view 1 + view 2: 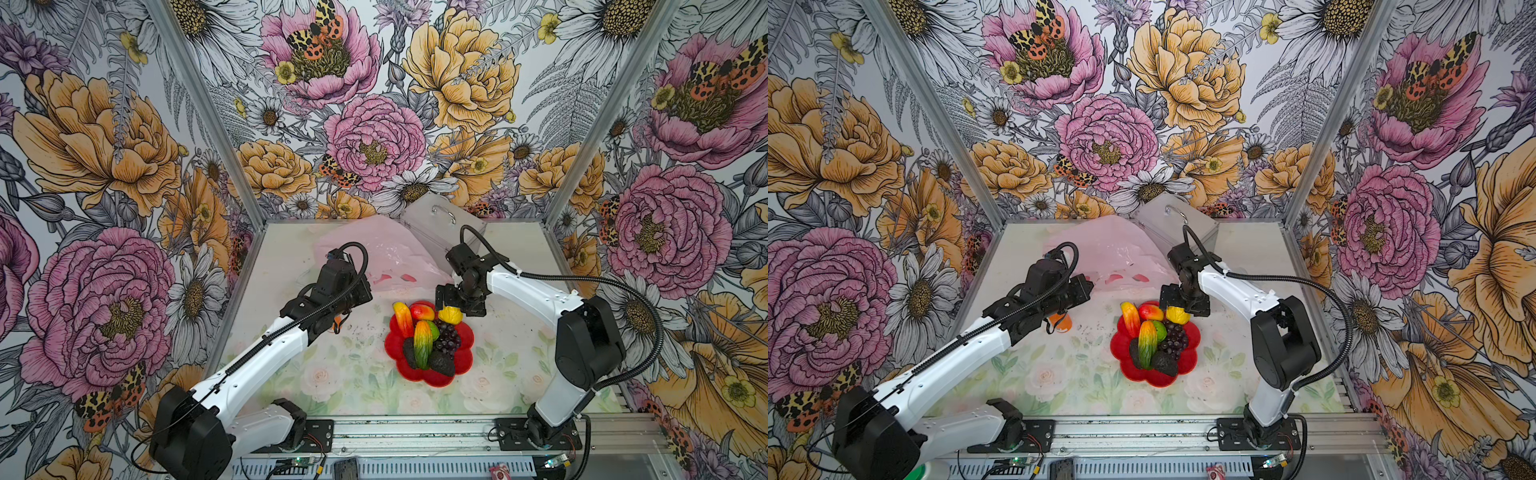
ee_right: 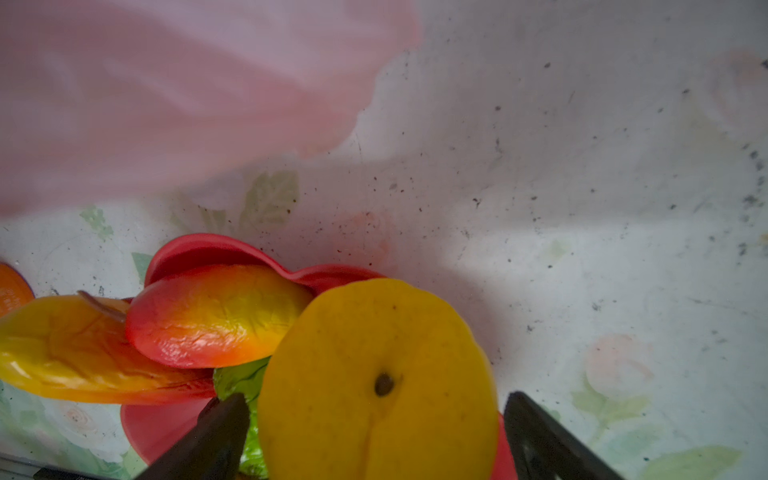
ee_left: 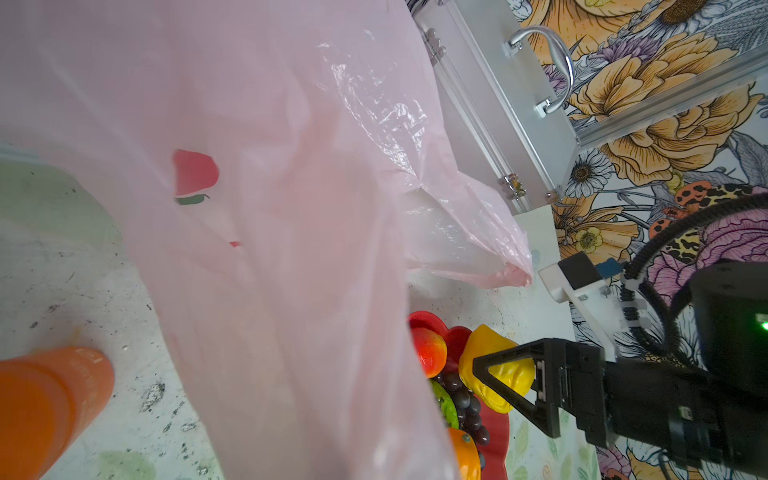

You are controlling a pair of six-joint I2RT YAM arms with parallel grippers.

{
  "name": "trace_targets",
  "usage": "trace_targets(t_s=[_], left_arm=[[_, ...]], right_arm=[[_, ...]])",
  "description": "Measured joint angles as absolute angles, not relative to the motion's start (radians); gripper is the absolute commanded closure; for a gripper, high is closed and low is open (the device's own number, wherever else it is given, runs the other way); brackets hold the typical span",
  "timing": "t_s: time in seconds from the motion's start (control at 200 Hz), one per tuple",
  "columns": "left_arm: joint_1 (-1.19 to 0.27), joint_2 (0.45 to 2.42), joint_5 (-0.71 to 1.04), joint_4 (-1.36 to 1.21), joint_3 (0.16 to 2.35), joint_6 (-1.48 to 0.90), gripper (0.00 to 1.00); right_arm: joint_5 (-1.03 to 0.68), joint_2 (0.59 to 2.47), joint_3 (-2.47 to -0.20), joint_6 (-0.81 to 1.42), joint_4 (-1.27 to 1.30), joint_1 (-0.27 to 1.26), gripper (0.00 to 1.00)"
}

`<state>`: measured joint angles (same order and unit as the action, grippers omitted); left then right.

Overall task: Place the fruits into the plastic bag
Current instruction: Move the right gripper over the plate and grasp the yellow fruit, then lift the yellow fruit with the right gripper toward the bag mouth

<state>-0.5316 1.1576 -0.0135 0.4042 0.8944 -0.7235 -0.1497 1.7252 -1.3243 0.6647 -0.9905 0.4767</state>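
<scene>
Okay, right jaws: wide apart, straddling the lemon [image 2: 374, 353] at the far edge of the red flower-shaped plate [image 1: 465, 347]. Black fingers [image 2: 216, 436] sit one on each side with a sliver of gap on both, so not clamped. Left jaws: hidden in every view, and pink film covers them in the left wrist view. They are closed, and the plastic bag [image 1: 374, 245] runs taut right up to them, so it looks pinched at its near edge. The bag sits at the back of the bench [image 1: 332, 374], raised like a tent. Its right side is against the silver metal case [image 1: 444, 224], and its near edge is just behind the plate.

Counts, all on the plate:
- Left mango [image 1: 402, 318] at the rim and middle mango [image 1: 423, 343], so 2.
- Peach [image 1: 422, 311], 1.
- Lemon, 1.
- Lime [image 1: 433, 330], 1, mostly tucked beside the middle mango.
- Grapes [image 1: 446, 338], 1 bunch.
- Left avocado [image 1: 409, 353] and near avocado [image 1: 441, 363], so 2.

Eight fruits total. Orange capped bottle [image 1: 1059, 322], 1, on the bench, partly under the left arm [image 1: 967, 349]. Bag 1, plate 1, case 1.
</scene>
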Motion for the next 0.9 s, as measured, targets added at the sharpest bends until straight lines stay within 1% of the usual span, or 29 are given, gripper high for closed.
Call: trace_targets(t_s=[0.185, 0.225, 0.27, 0.39, 0.485, 0.615, 0.901], left_arm=[[-0.532, 1.158, -0.013, 0.406, 0.891, -0.725, 1.00], [-0.532, 1.158, -0.013, 0.406, 0.892, -0.726, 1.00], [-0.532, 1.158, -0.013, 0.406, 0.891, -0.727, 1.00], [-0.532, 1.158, -0.013, 0.407, 0.891, -0.727, 1.00], [-0.532, 1.158, -0.013, 0.406, 0.891, -0.727, 1.00], [-0.533, 1.158, -0.013, 0.406, 0.891, -0.727, 1.00], [-0.536, 1.157, -0.013, 0.406, 0.891, -0.734, 1.00]], right_arm=[[-0.143, 1.731, -1.325, 0.666, -0.980, 0.477, 0.13], [-0.143, 1.731, -1.325, 0.665, -0.977, 0.477, 0.17], [-0.143, 1.731, -1.325, 0.660, -0.974, 0.477, 0.24], [-0.145, 1.731, -1.325, 0.665, -0.964, 0.477, 0.32], [-0.150, 1.731, -1.325, 0.662, -0.959, 0.477, 0.44], [-0.155, 1.731, -1.325, 0.658, -0.957, 0.477, 0.54], [-0.175, 1.716, -1.325, 0.659, -0.957, 0.476, 0.62]])
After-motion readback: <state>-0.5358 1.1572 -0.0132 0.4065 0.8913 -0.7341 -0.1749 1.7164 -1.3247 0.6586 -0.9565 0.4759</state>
